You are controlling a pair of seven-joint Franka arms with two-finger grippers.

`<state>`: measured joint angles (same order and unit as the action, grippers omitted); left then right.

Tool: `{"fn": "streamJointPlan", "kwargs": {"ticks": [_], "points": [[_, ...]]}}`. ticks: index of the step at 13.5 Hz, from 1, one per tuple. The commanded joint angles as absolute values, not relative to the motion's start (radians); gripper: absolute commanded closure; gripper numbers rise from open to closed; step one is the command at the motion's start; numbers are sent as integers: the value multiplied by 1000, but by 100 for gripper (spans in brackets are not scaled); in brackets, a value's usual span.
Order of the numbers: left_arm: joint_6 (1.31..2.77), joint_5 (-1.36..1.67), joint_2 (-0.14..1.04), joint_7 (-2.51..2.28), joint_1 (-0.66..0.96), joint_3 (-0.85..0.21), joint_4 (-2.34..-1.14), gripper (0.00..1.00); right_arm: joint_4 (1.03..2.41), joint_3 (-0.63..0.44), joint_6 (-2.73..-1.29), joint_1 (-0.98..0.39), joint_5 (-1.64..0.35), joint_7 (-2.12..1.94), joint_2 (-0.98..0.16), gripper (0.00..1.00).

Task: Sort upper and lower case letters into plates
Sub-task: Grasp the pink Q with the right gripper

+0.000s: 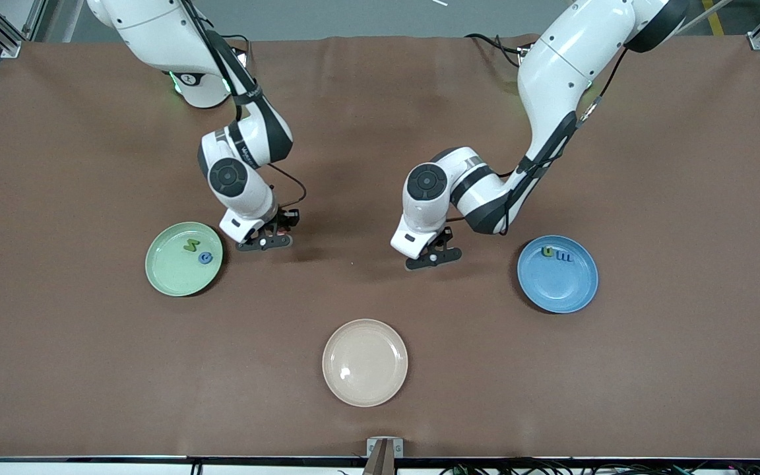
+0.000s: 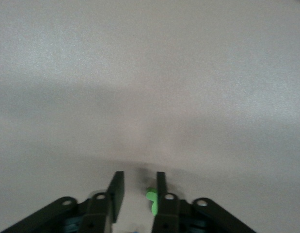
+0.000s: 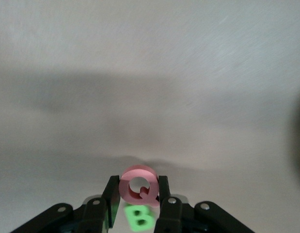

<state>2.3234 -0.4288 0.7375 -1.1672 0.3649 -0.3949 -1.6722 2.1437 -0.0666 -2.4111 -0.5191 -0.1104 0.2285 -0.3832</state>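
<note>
Front view shows two letters in the green plate [image 1: 184, 258] and two in the blue plate [image 1: 557, 274]; the cream plate [image 1: 365, 362] is bare. Right gripper [image 3: 135, 195], low over the desk [image 1: 380, 132] beside the green plate, pinches a red letter [image 3: 137, 184], upright, facing the wrist camera; a green B [image 3: 139, 218] lies flat beneath. Left gripper [image 2: 140, 191], jaws slightly apart, is empty, above a green letter [image 2: 152, 199] partly hidden by one jaw.

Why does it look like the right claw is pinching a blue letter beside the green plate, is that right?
Not blue. The letter between the right claw's fingers is pink-red, as the right wrist view shows. The rest holds: that claw is down beside the green plate, and a green letter B lies just under it.
</note>
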Motion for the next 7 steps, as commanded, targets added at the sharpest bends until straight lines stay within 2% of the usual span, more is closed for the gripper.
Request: {"fn": "streamJointPlan", "kwargs": {"ticks": [1, 7], "points": [[2309, -397, 726, -1152, 380, -396, -1669, 24, 2122, -116, -2321, -471, -63, 119, -331, 100], [2321, -379, 745, -1160, 396, -400, -1671, 22, 2149, -204, -2301, -326, -51, -191, -316, 100]]}}
